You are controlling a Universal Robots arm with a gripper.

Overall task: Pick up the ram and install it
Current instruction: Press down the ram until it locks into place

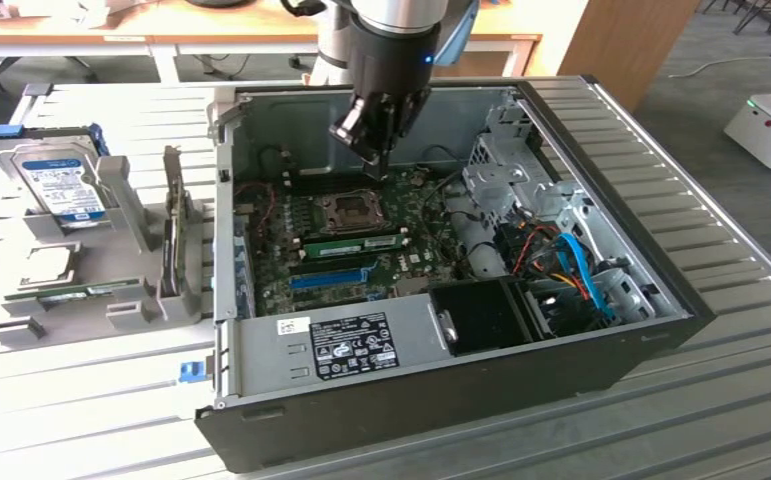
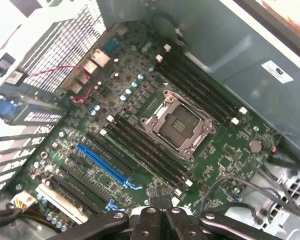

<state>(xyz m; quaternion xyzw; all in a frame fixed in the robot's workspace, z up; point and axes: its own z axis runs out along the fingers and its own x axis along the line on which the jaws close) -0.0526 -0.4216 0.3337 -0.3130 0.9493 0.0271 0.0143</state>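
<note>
Green ram (image 1: 88,291) lies flat in the grey holder (image 1: 121,316), left of the open computer case (image 1: 425,400).
Farther back, the gripper (image 1: 374,168) hangs clenched and empty-looking above the motherboard (image 1: 412,262), well apart from the ram.

Table (image 1: 705,260): pale ribbed metal surface, ridges running across it. Directly on it, an open black computer case (image 1: 585,370) lying on its side, interior up. Toward the exterior view's left, a grey parts holder (image 1: 118,300) stands just beside the case, carrying a silver hard drive (image 1: 62,185) with blue label.
</note>
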